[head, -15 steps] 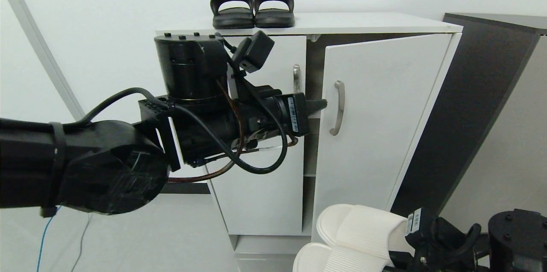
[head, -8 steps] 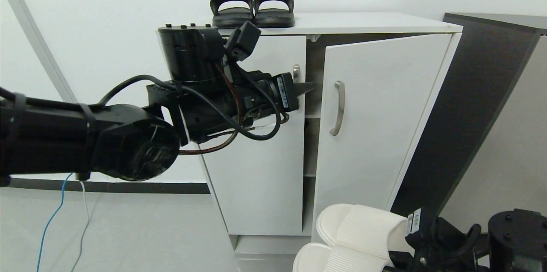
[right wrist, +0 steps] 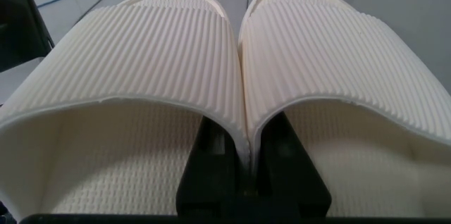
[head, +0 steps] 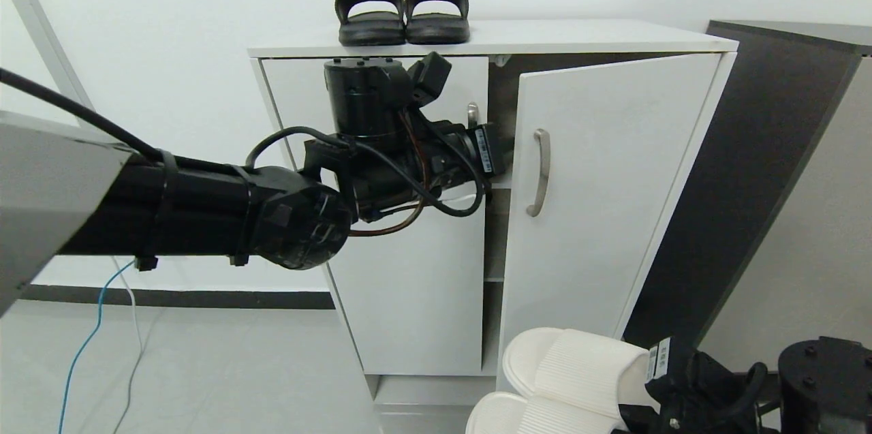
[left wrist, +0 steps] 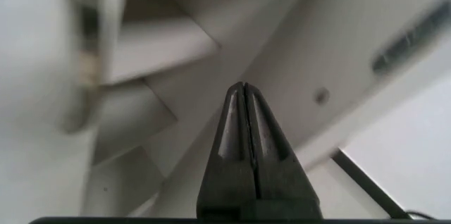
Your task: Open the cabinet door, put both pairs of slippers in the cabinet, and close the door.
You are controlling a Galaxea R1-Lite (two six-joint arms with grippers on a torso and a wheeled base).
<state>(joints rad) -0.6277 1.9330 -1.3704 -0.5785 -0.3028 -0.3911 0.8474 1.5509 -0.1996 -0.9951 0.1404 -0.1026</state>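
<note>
A pair of black slippers point(head: 402, 11) stands on top of the white cabinet point(head: 599, 35). The cabinet's right door point(head: 606, 216) hangs ajar, leaving a dark gap beside the left door point(head: 409, 284). My left gripper point(head: 497, 150) is at that gap, level with the left door's handle point(head: 472, 115). In the left wrist view it point(left wrist: 244, 108) is shut with nothing in it, pointing at shelves inside. Low at the right, my right gripper point(head: 647, 386) is shut on the pair of white ribbed slippers point(head: 565, 373), pinching their inner strap edges point(right wrist: 243, 122) together.
The right door's metal handle point(head: 540, 172) faces me just right of the left gripper. A dark panel point(head: 756, 168) flanks the cabinet on the right. A blue cable point(head: 82, 352) lies on the grey floor at the left.
My left arm has stretched forward toward the cabinet, carrying its shut gripper slightly further into the gap between the doors. The right arm and white slippers have barely shifted.
</note>
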